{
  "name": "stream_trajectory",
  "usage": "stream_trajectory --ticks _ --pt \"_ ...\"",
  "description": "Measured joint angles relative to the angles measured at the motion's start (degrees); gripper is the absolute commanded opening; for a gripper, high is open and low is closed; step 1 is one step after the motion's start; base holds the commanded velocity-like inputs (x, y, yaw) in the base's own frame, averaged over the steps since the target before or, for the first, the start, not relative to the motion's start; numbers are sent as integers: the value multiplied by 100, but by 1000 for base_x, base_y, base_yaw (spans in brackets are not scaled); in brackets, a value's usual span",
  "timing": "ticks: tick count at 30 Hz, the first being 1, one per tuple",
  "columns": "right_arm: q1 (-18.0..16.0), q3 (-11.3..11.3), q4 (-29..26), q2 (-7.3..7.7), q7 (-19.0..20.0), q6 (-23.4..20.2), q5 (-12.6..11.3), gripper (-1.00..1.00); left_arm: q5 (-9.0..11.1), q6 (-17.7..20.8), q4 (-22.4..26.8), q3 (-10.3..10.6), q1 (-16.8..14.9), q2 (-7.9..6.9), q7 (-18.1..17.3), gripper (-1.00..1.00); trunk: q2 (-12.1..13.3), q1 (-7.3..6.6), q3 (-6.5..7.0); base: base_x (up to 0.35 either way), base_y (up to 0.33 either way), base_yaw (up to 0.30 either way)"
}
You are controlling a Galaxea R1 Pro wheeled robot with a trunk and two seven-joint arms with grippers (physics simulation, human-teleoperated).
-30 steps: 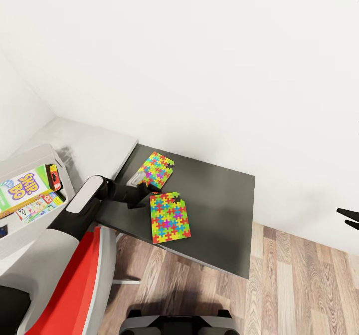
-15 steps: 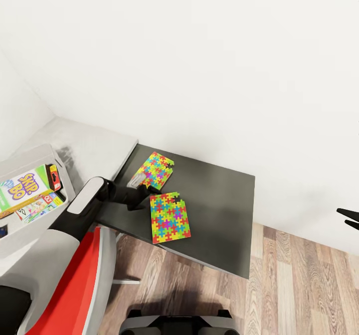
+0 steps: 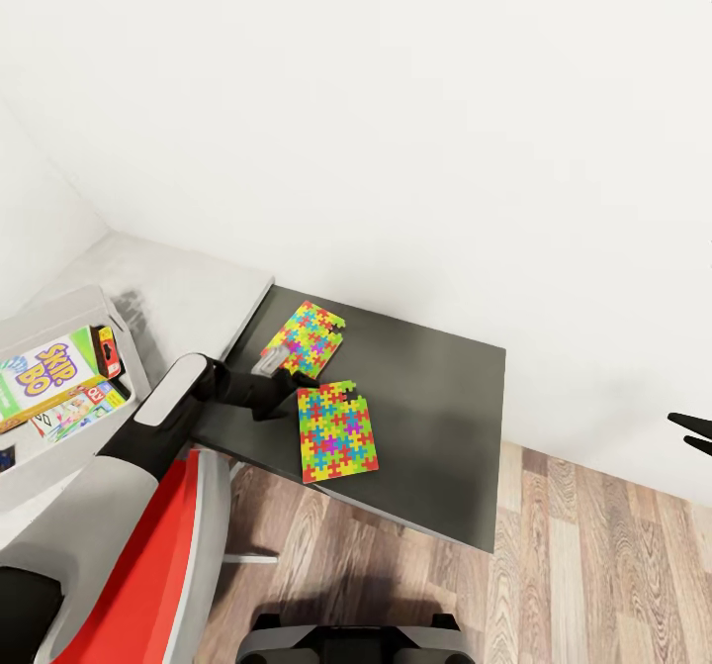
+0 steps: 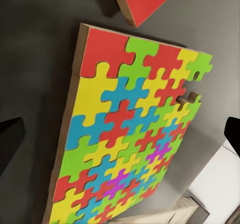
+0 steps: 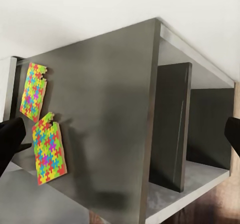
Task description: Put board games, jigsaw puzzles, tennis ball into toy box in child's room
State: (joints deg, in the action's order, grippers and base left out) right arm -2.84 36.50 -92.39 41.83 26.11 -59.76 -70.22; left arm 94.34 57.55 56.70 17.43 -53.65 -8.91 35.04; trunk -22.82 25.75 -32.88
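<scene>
Two multicoloured jigsaw puzzles lie flat on the dark table [image 3: 445,417], the far one [image 3: 311,335] near the wall and the near one [image 3: 337,430] by the front edge. My left gripper [image 3: 274,364] hovers at the far puzzle's near end, low over the table. In the left wrist view it [image 4: 120,139] stands open with a puzzle [image 4: 125,149] spread between its fingertips. The grey toy box [image 3: 69,306] at far left holds a SKIP BO board game [image 3: 44,372]. Off to the right, my right gripper [image 3: 692,431] hangs open above the floor. The tennis ball is out of view.
More flat boxes [image 3: 81,407] lie in the toy box beside the SKIP BO one. A light grey surface [image 3: 188,293] adjoins the table on the left. A red and grey chair [image 3: 168,555] stands below my left arm. Wood-plank floor [image 3: 593,565] lies to the right.
My left arm has shifted very slightly over the far puzzle's edge. Both puzzles and the right gripper stay where they were.
</scene>
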Motion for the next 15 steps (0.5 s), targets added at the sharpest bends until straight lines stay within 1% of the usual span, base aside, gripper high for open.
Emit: stream_trajectory --ticks 4,7,11,15 --pt "0 0 0 0 0 0 0 100 -1 0 -24 0 11 0 -10 100 0 0 1 0 0 -18" --pt "1 1 0 0 1 0 -1 100 -3 0 -34 2 16 1 -13 100 0 0 4 0 0 -94" --pt "2 -1 0 0 1 1 -1 100 -3 0 -44 5 15 3 -16 100 0 0 13 0 0 -164" --pt "3 1 0 1 1 1 -3 100 -3 0 -48 3 11 13 -17 100 0 0 25 0 0 -211"
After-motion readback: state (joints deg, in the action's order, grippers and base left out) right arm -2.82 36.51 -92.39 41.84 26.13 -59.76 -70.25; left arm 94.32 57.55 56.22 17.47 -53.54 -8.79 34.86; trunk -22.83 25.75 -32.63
